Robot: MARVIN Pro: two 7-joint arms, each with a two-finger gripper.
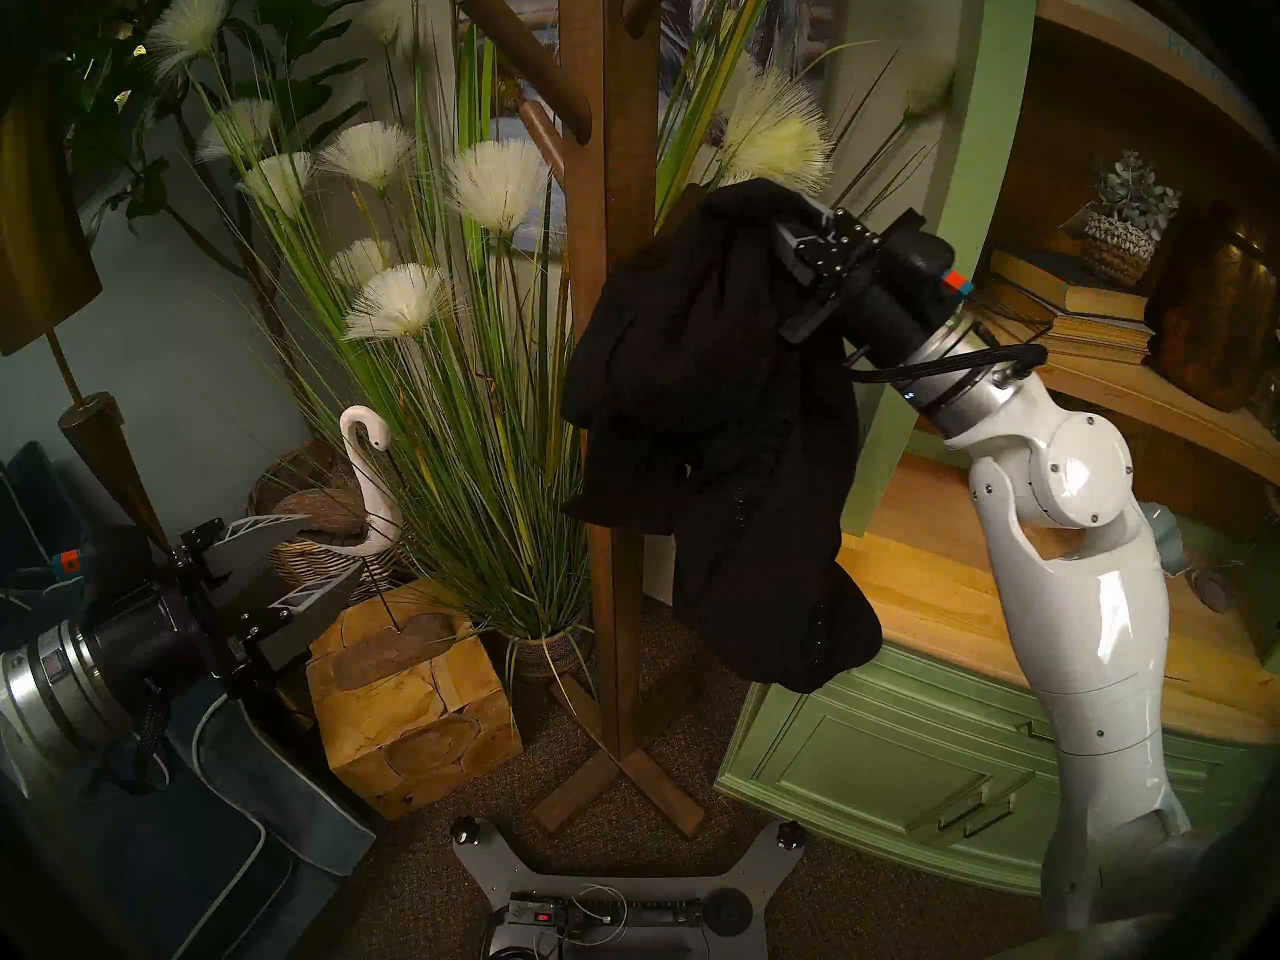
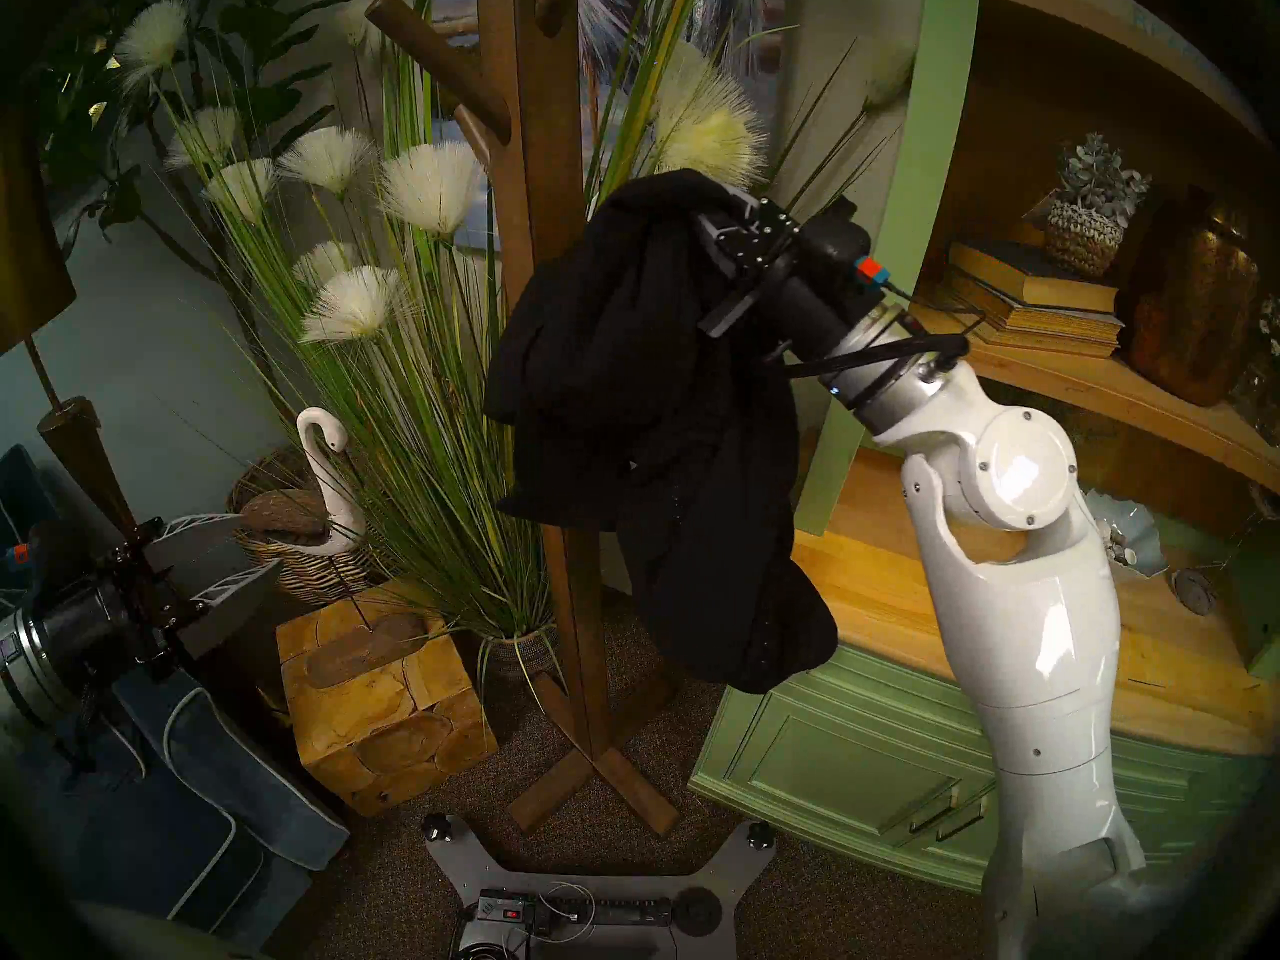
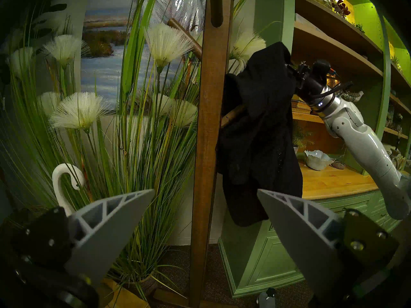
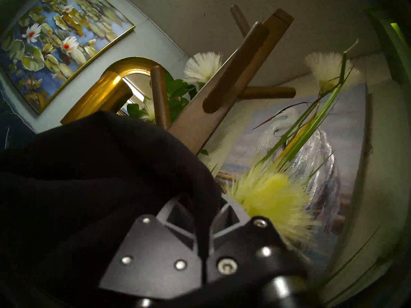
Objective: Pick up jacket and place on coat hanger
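We see the jacket (image 1: 713, 411) hanging in a dark bunch just right of the coat hanger (image 1: 609, 356), held up at its top by the right claw (image 1: 786, 235), whose fingertips are buried in the cloth, clamped on it. In the left wrist view a lower peg (image 3: 233, 115) pokes into the fabric, but we cannot tell whether it bears any weight. The folds are too black to make out sleeves or collar. The stand's top is cut off in both head views. The left claw (image 1: 322, 557) hangs low and well apart, its fingers spread and empty, near the white swan figure (image 1: 367, 474) and grass plant (image 1: 443, 356).
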